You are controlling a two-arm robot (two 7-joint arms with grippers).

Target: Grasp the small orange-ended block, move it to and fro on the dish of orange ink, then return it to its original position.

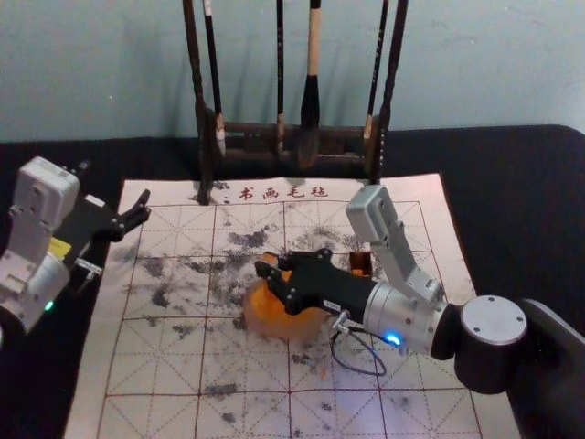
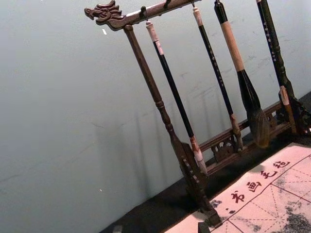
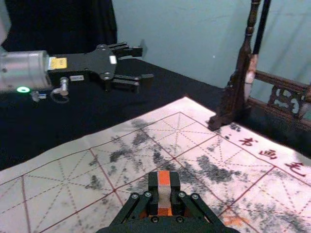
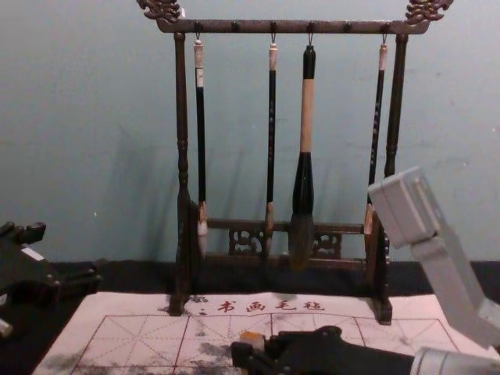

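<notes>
The block [image 3: 164, 196] is sitting over the orange ink dish [image 1: 274, 322], held in the right pincer [image 3: 164, 187]. That pincer is clenching the pale middle of the block from both sides. One orange end is projecting above the tips, and the opposite orange end is showing lower down, presumably being left free for the ink. The grip is appearing central and sound. Whether the lower end is touching the ink, I am unable to tell.

The dish is resting on the gridded mat [image 1: 146, 370], well in front of the brush rack [image 4: 289, 26], so the to-and-fro stroke is having room. A small brown item [image 1: 361, 264] is standing beside the right pincer on its far side; its purpose is remaining unclear, and a wide stroke is risking a knock against it.

As to pose, the right arm is reaching in low from its own side, the pincer lying nearly level and pointing across the mat. The left pincer [image 3: 146, 63] is idling at the mat's left edge, released and bearing nothing. In my judgement the inking stage is in hand, the return pending.
</notes>
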